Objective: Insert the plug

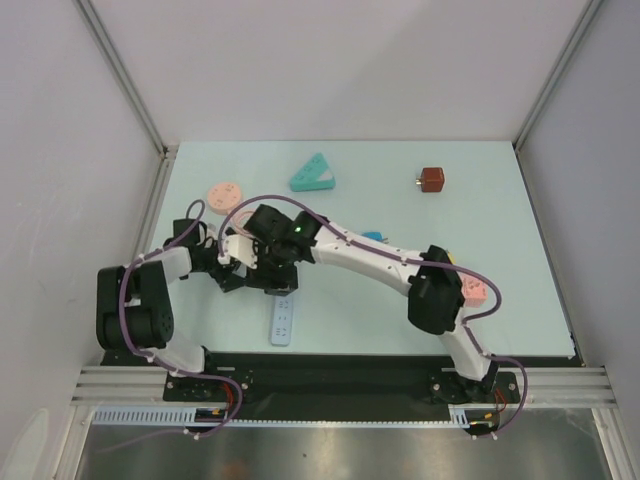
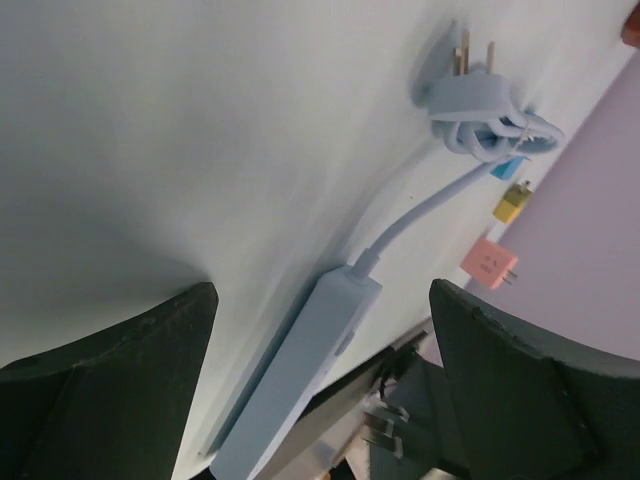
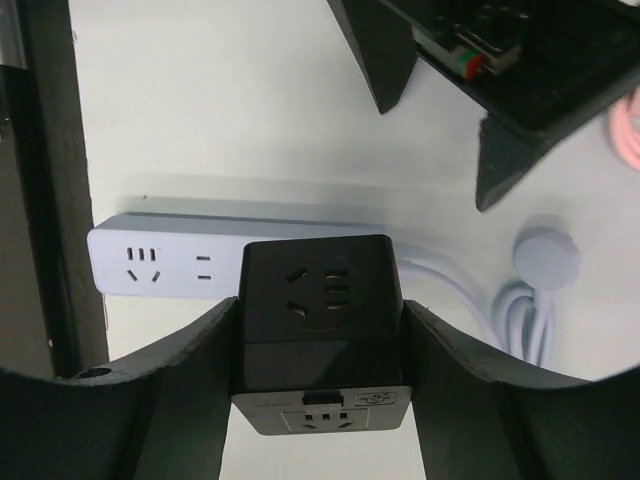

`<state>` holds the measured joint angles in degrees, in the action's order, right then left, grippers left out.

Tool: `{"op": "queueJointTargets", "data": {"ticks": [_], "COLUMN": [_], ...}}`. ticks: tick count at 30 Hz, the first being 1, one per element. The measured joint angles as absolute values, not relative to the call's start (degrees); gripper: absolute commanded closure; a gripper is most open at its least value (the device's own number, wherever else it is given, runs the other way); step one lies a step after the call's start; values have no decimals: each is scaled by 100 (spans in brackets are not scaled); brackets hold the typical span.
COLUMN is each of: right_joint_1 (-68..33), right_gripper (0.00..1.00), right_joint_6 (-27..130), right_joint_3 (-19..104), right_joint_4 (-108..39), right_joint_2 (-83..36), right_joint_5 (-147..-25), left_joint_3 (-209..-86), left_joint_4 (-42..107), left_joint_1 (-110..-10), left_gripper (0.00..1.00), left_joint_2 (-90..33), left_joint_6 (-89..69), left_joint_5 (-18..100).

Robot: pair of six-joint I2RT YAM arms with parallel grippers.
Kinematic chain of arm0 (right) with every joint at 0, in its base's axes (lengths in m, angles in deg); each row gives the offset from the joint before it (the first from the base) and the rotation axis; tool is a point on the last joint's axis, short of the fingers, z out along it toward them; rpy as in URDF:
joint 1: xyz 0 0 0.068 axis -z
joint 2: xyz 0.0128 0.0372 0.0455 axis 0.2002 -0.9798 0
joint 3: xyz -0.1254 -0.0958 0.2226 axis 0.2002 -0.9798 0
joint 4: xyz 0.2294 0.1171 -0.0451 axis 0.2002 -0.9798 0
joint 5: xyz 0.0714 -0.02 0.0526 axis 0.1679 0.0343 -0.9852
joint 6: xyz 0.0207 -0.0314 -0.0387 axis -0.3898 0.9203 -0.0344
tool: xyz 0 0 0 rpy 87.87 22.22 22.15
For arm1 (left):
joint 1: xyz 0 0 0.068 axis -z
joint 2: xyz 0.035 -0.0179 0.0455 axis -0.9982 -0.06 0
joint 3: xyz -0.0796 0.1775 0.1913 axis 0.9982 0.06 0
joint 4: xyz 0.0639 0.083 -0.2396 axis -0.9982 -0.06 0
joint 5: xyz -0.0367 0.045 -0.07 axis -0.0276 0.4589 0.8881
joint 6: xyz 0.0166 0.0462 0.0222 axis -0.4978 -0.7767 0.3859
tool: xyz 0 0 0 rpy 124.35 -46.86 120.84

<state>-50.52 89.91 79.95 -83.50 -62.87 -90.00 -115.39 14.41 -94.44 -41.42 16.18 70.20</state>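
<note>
There is one pale blue power strip [image 1: 283,322] and one black cube adapter [image 3: 320,290]. There are six loose pieces on the table [image 1: 480,210]:
- a pink adapter [image 2: 488,262]
- a yellow adapter [image 2: 512,202]
- a blue adapter [image 2: 503,167]
- a dark red cube [image 1: 432,179]
- a teal triangular block [image 1: 312,174]
- a pink round piece [image 1: 224,193]

The strip lies flat near the table's front edge. In the top view its long axis runs roughly near to far, and its sockets face up. Its cable leads to one tied coil [image 2: 495,135], which ends in the strip's own plug [image 2: 470,90] with its prongs pointing away from the coil.

The right gripper [image 3: 320,345] is clamped on the black cube adapter, one finger on each side. It holds the cube over the cable end of the strip. One socket face of the cube is turned up toward the wrist camera and a second socket face shows below it. The prongs are hidden, so I cannot tell which way they point or whether the cube touches the strip. Two of the strip's outlets show left of the cube, one five-hole and one two-slot.

The left gripper [image 2: 322,300] is spread wide and holds nothing. It hangs over the table just beside the right one.
</note>
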Motion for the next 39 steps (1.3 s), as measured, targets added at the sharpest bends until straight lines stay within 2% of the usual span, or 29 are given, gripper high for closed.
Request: {"op": "queueJointTargets", "data": {"ticks": [7, 14, 26, 39], "right_joint_1": [-5170, -5240, -5312, -5312], "right_gripper": [100, 100, 100, 100], "right_joint_6": [8965, 8917, 8683, 8541], "right_joint_3": [8749, 8965, 9133, 9369], "right_joint_4": [-9246, -9713, -9969, -9991], "right_joint_2": [-7081, -7231, -7334, -7555], "right_joint_5": [-8921, -8809, -8788, -8796], "left_joint_3": [-11489, -11476, -11576, -11576], "left_joint_4": [1642, 1677, 1638, 1636], "left_joint_1": [-9623, -10185, -10790, -10862], "left_gripper": [4, 4, 4, 4], "left_joint_2": [-4387, -4090, -4164, -4114], "left_joint_6": [1872, 2245, 2346, 2348], "left_joint_5": [7398, 6725, 6507, 6384]}}
